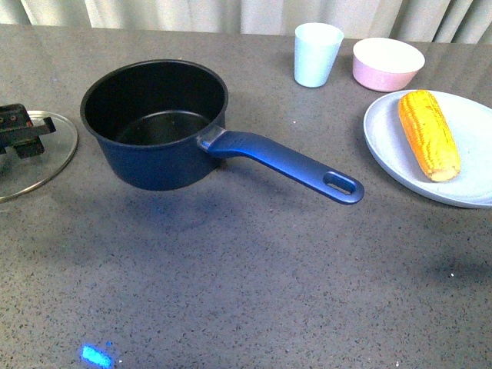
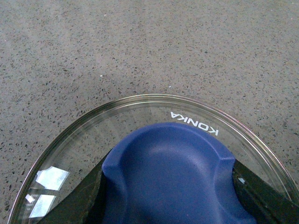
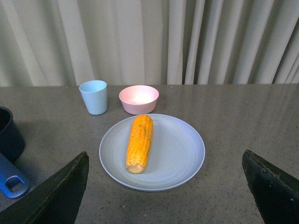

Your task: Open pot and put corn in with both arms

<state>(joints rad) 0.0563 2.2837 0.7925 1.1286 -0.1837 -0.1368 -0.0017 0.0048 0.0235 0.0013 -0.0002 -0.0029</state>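
Left gripper (image 1: 23, 132), half cut off, seemingly clasps the lid knob (image 2: 173, 177).

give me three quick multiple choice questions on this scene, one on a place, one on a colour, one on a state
1. The corn lies:
A. on the bare table
B. on the plate
C. in a pink bowl

2. The cup is:
A. light blue
B. yellow
C. pink

3. The pot is:
A. covered
B. tipped on its side
C. upright, open and empty

Answers:
1 B: the front and right wrist views both show the cob resting on the plate.
2 A: both of those views show it pale blue.
3 C: its black inside is bare. The glass lid lies on the table apart from it, with the left gripper shut on its knob.
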